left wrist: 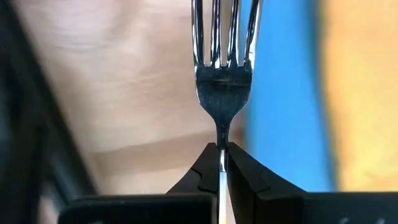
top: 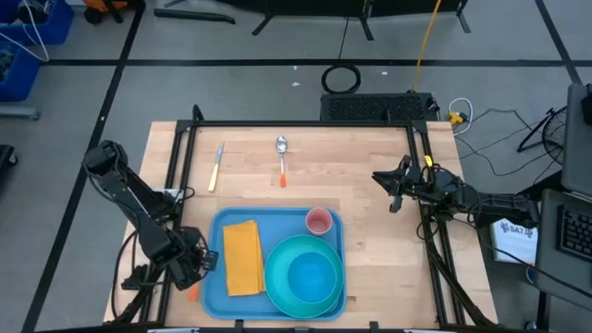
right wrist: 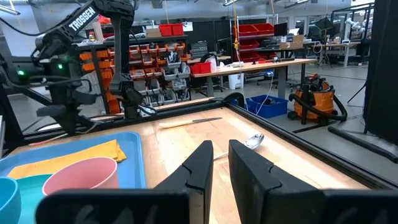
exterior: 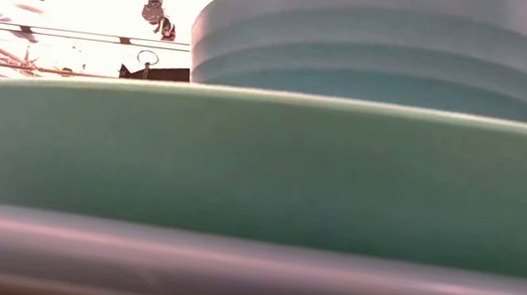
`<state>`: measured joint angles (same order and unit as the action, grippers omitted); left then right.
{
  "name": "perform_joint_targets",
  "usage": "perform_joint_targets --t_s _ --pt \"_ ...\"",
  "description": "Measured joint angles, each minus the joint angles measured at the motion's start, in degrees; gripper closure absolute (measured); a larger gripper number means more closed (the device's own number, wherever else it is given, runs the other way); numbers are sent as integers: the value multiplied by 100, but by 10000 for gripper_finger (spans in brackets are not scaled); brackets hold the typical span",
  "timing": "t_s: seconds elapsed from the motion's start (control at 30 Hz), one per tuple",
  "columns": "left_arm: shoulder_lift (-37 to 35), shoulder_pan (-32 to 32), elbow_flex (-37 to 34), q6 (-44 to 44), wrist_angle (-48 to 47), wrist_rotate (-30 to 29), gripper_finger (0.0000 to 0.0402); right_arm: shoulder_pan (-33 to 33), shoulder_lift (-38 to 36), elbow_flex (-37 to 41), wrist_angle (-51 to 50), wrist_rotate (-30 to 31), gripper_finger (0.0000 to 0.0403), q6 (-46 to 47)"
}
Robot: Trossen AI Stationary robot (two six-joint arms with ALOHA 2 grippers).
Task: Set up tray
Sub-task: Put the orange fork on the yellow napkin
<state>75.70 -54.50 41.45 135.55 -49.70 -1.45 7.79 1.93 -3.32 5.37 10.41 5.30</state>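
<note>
The light-blue tray [top: 215, 277] lies at the table's near edge. On it are a folded yellow napkin [top: 242, 257], a teal plate [top: 282, 282] with a teal bowl [top: 313, 275] on it, and a pink cup [top: 318, 221]. My left gripper [top: 202, 264] is at the tray's left rim, shut on a metal fork [left wrist: 222, 74]. My right gripper [right wrist: 219, 155] waits at the table's right side, open by a narrow gap and holding nothing. A knife [top: 216, 166] and an orange-handled spoon [top: 282, 159] lie flat on the far part of the table. My left gripper pinches the fork between its two fingers at the thin neck [left wrist: 222, 138], just behind the tines. The fork lies across the fingers, and its tines [left wrist: 224, 31] stick out to one side. They are over the wood beside the tray's left rim [left wrist: 280, 124]. An orange bit [top: 192, 292] shows on the near side of the gripper.
Black frame rails [top: 176, 176] run along the table's left, far and right sides. Bare wood [top: 370, 166] lies between the tray and the far rail. In the low view the tray rim [exterior: 248, 277], the plate [exterior: 261, 167] and the bowl [exterior: 387, 42] fill the picture.
</note>
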Motion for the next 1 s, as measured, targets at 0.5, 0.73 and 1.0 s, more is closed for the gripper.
perform_joint_targets --t_s 0.5,0.73,1.0 --pt "-77 774 312 -896 369 -1938 391 -1 0 0 0 0 358 -1" --pt "-53 1378 293 -1472 618 -1790 391 -1 0 1 0 0 358 -1" --pt "262 1773 293 -1825 1122 -1443 392 -2 0 1 0 0 358 -2"
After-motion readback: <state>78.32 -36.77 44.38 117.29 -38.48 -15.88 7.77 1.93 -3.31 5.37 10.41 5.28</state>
